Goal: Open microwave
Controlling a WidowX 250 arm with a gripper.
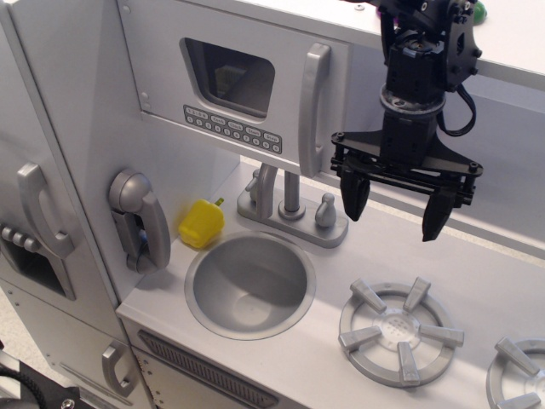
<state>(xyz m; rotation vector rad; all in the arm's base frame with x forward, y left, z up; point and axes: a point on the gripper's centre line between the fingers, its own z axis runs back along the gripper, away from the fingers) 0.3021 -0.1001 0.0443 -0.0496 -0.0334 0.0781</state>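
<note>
Two fingers (355,194) spread | microwave (234,85) handle (313,109) just left, apart

- The microwave (234,85) is light grey, up high, with its door shut.
- It has a dark window, small buttons, and a long silver handle (standing up).

The black robot arm (421,60) enters from about one o'clock and hangs nearly vertical, wrist pointing down. Its hand (395,209) is spread wide, empty, the two dark fingers (355,194) pointing toward six o'clock, one at either end of a crossbar.
</note>
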